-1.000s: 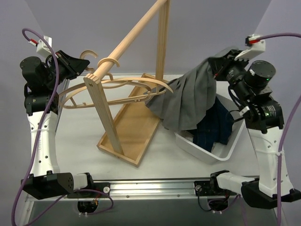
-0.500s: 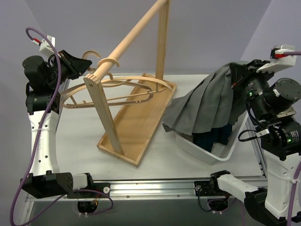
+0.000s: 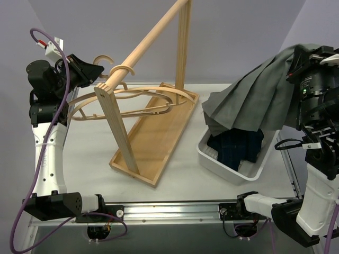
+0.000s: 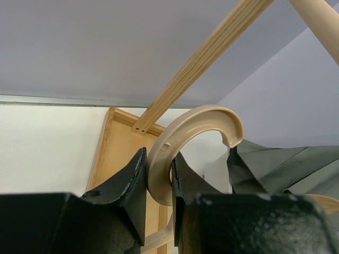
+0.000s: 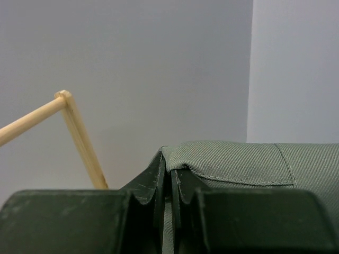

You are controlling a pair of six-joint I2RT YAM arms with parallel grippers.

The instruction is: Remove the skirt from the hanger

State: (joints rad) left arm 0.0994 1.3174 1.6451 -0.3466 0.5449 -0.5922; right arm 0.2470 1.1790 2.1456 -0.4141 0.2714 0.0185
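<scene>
The grey pleated skirt [image 3: 259,100] hangs from my right gripper [image 5: 170,177], which is shut on its hem edge [image 5: 233,159] high at the far right. The cloth drapes over the white bin and is apart from the hanger. The beige hanger [image 3: 137,95] lies roughly level at the left, beside the rack's upright. My left gripper [image 4: 159,166] is shut on the hanger's hook [image 4: 198,119]. In the top view that gripper [image 3: 95,71] sits at the far left, and the right gripper's fingertips are in sight against the skirt. A corner of the skirt [image 4: 275,164] shows in the left wrist view.
A wooden clothes rack stands mid-table, with a long slanted rail [image 3: 148,42], two uprights and a flat base tray [image 3: 159,137]. A white bin [image 3: 222,164] at the right holds a dark blue garment [image 3: 235,148]. Grey walls close in behind.
My right gripper has carried the skirt up and to the right, off the hanger's end and over the bin. The hanger and left gripper have hardly moved.
</scene>
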